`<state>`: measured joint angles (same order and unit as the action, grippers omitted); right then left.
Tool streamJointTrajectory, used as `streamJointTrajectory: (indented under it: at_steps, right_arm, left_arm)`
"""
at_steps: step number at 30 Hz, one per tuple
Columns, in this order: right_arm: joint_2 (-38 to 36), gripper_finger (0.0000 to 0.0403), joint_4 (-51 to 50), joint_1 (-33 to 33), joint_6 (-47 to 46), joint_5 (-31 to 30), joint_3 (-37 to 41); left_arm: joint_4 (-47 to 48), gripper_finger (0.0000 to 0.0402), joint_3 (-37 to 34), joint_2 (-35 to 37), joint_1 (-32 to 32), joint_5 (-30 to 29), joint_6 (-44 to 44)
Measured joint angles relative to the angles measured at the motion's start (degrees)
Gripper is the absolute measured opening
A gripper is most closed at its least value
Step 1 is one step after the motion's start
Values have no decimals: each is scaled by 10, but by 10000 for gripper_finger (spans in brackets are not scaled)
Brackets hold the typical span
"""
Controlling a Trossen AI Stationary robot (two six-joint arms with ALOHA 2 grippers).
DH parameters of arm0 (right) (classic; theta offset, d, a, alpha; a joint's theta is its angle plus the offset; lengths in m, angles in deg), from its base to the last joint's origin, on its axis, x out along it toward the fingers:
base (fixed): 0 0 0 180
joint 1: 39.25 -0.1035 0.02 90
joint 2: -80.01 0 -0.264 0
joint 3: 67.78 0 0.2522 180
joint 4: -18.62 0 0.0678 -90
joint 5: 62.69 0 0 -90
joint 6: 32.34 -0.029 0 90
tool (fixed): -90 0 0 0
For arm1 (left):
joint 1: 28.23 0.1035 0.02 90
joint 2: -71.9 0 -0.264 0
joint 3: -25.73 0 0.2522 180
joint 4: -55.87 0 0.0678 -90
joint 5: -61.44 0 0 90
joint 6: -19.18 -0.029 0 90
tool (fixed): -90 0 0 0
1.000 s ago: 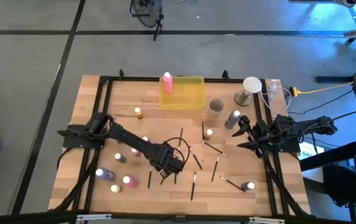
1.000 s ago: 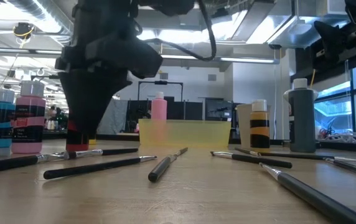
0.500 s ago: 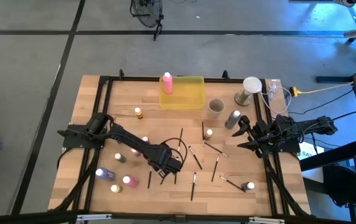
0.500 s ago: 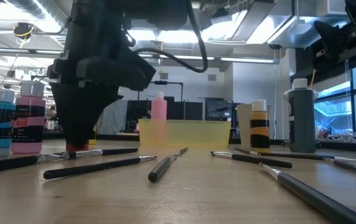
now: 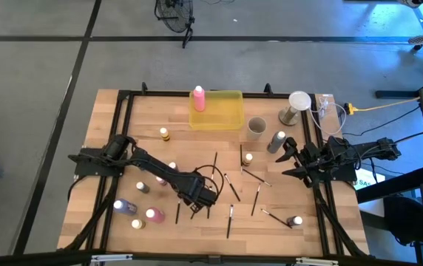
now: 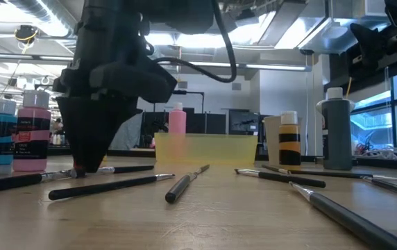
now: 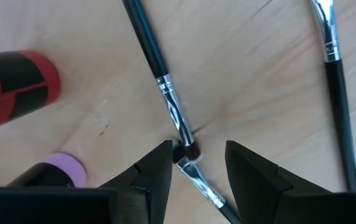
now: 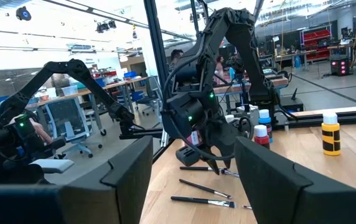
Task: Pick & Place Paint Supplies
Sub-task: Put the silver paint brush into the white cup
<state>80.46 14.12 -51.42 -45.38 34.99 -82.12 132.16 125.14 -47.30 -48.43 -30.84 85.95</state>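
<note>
Left claw [image 7: 187, 171], lower centre, open astride two thin dark-handled paintbrushes [image 7: 168, 102] meeting tip-to-tip on the wooden table [image 7: 259, 74]; closing may, seemingly, pinch both; right claw [image 5: 291, 159] open, idle.

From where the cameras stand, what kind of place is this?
Probably a robotics lab or workshop: other robot arms on benches behind, office chairs, exposed ceiling ducts, and a framed wooden table.

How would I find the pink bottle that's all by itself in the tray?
Find the see-through yellow tray at the table's far edge. The pink bottle stands upright in its left end. It is the only bottle inside the tray; all the others sit on bare wood.
</note>
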Motion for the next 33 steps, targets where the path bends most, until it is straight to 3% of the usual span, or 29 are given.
streamJointTrajectory:
  at_steps: [20,33]
  right_arm:
    - [0,228,1,0,0,0,0]
    - [0,228,1,0,0,0,0]
  left_arm:
    - [-30,143,0,0,0,9,-14]
    - [5,143,0,0,0,-2,-10]
